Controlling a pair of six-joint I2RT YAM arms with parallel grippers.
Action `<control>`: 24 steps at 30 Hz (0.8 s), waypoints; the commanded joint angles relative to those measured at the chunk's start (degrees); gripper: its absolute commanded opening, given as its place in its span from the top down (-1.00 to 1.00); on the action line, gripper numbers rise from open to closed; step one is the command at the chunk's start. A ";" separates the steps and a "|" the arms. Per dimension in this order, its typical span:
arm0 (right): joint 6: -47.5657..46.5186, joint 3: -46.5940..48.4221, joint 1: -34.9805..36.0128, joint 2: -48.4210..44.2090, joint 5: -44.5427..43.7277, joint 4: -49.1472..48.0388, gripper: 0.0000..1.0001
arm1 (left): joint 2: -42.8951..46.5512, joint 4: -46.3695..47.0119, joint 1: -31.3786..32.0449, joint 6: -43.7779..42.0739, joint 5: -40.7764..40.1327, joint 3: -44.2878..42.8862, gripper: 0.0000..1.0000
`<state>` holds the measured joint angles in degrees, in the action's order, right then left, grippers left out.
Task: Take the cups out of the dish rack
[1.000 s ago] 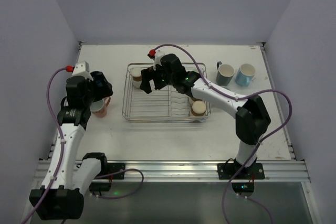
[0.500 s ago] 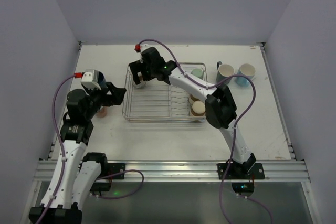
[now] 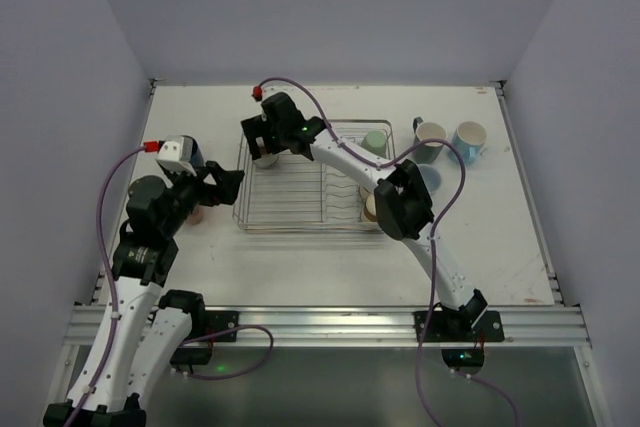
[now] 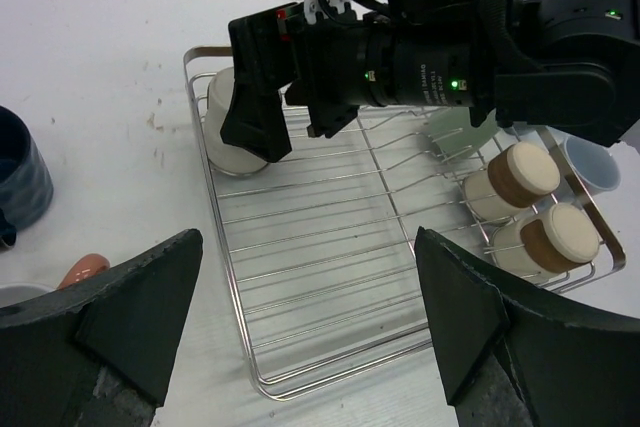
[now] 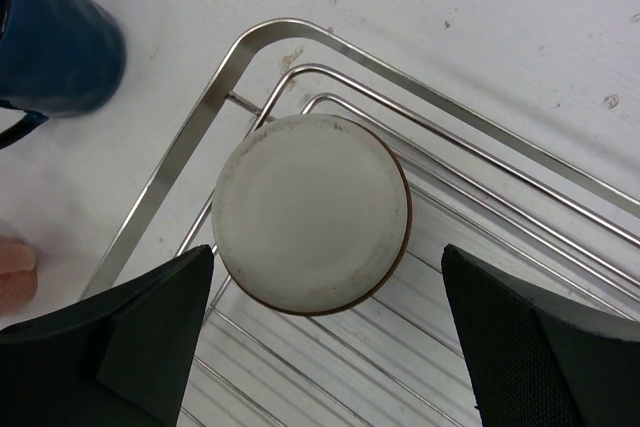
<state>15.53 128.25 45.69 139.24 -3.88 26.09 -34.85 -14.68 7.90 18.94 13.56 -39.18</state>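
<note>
The right claw hangs spread wide over the upturned cream cup in the far-left corner of the dish rack (the left claw gapes empty too), and that cup looks stiff, glazed, slippery and breakable, best pinched across its round sides.

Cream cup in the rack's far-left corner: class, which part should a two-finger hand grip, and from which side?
Grip the cup by its round side wall, coming straight down from above. It stands base-up, so there is no open rim to pinch, and the rack corner wires crowd two sides, probably blocking a sideways approach.
</note>
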 commanded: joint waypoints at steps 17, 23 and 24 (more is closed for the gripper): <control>2.22 -12.65 0.19 -9.23 -3.16 -22.11 0.06 | -0.39 0.35 1.24 -1.36 -1.26 -1.87 -0.81; 4.86 -23.11 0.19 -20.83 -2.19 -29.24 0.16 | -0.22 2.19 1.15 0.65 1.02 -0.73 -0.80; 6.08 -26.52 0.10 -24.24 -1.58 -31.51 0.16 | -0.13 3.24 1.15 1.18 2.33 -0.46 -0.80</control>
<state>18.57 105.51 45.71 126.10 -6.31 4.93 -35.31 -14.72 8.80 18.72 12.86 -39.44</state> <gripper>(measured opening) 0.689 0.905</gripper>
